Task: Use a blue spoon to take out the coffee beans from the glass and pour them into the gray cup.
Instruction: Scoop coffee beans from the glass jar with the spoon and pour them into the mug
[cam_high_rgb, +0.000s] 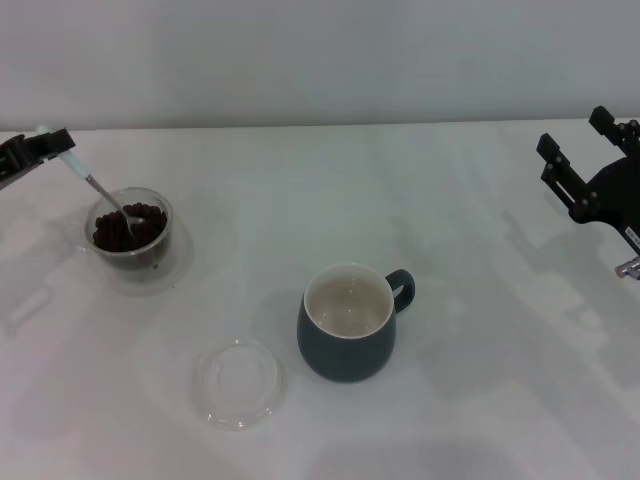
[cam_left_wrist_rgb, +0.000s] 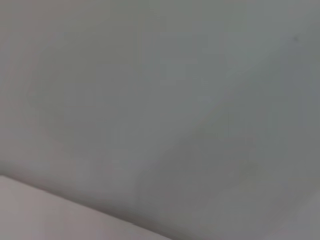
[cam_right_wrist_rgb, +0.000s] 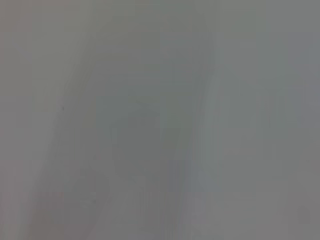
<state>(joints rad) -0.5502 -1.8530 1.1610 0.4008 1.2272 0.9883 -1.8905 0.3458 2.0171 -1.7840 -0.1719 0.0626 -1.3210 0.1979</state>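
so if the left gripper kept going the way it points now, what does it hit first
Probably the glass: the left gripper holds the blue spoon slanting into the coffee beans, so that rim lies first in line. Depth is unclear.

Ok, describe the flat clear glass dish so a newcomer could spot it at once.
Start at the dark blue-gray ceramic mug near the middle of the white table. The shallow clear glass dish lies just to the robot's left of it, nearer the robot. Unlike the small clear glass cup, it holds no beans.
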